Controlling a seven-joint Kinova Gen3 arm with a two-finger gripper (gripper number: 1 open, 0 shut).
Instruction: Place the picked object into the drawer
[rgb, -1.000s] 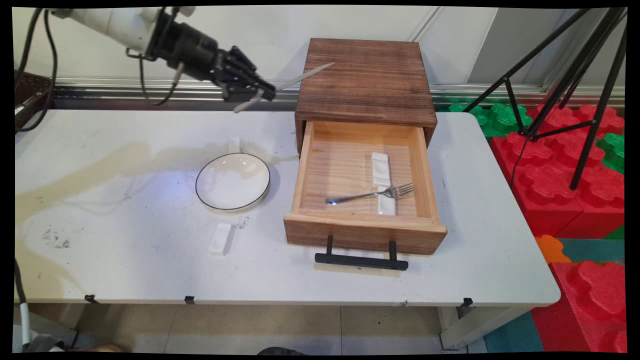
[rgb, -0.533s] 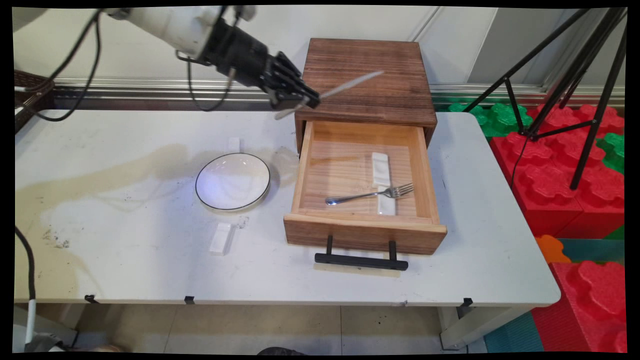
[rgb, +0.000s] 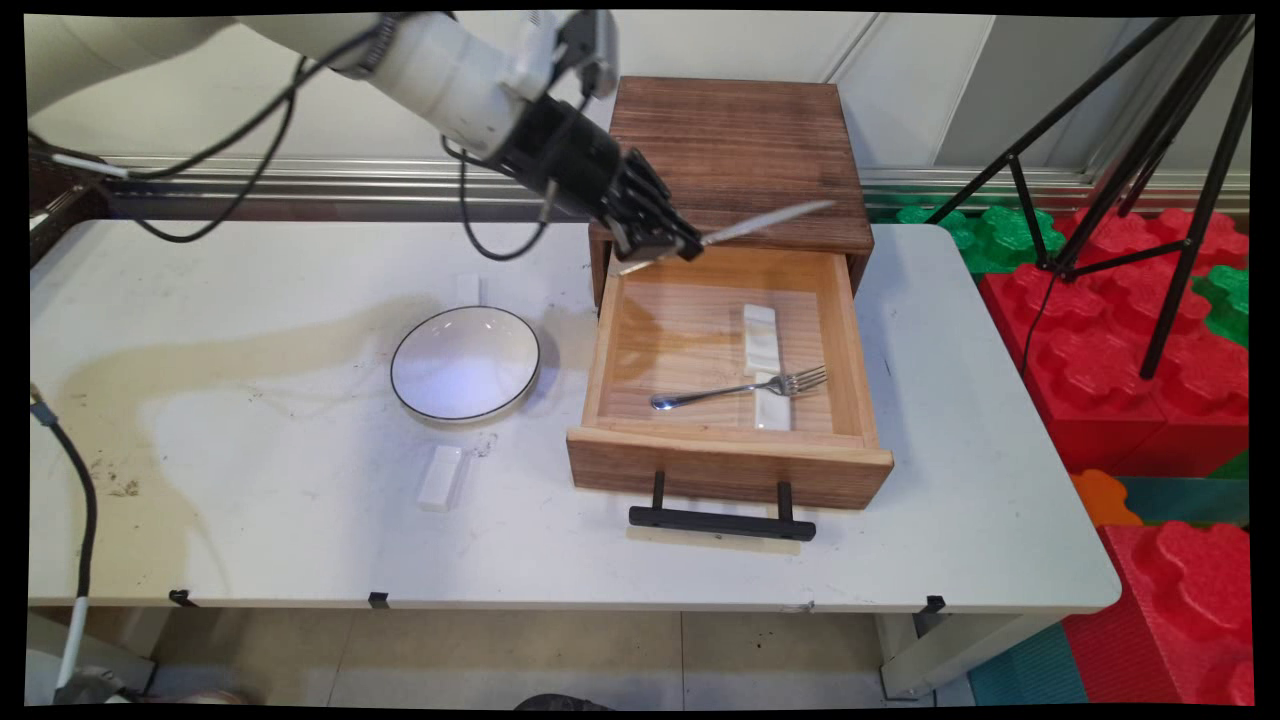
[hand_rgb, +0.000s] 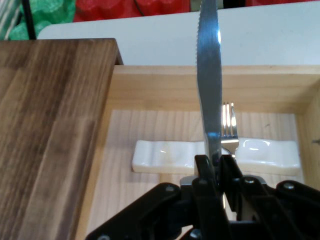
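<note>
Shiny serrated metal knife (hand_rgb: 208, 75) in the matt black plastic gripper (hand_rgb: 216, 167). Pale, smooth raw-wood drawer (rgb: 700, 340) under a dark, grainy stained cabinet top (rgb: 735, 160). Polished metal fork (rgb: 745, 388), glossy white ceramic rest (hand_rgb: 165, 156), glazed bowl (rgb: 465, 362), scuffed table (rgb: 250, 480).

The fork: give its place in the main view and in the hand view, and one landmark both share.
Main view: the fork lies in the open drawer, tines resting on the white rest.
Hand view: the fork shows only its tines, just right of the knife held in the jaws.
Shared landmark: the white rest under the fork.
</note>
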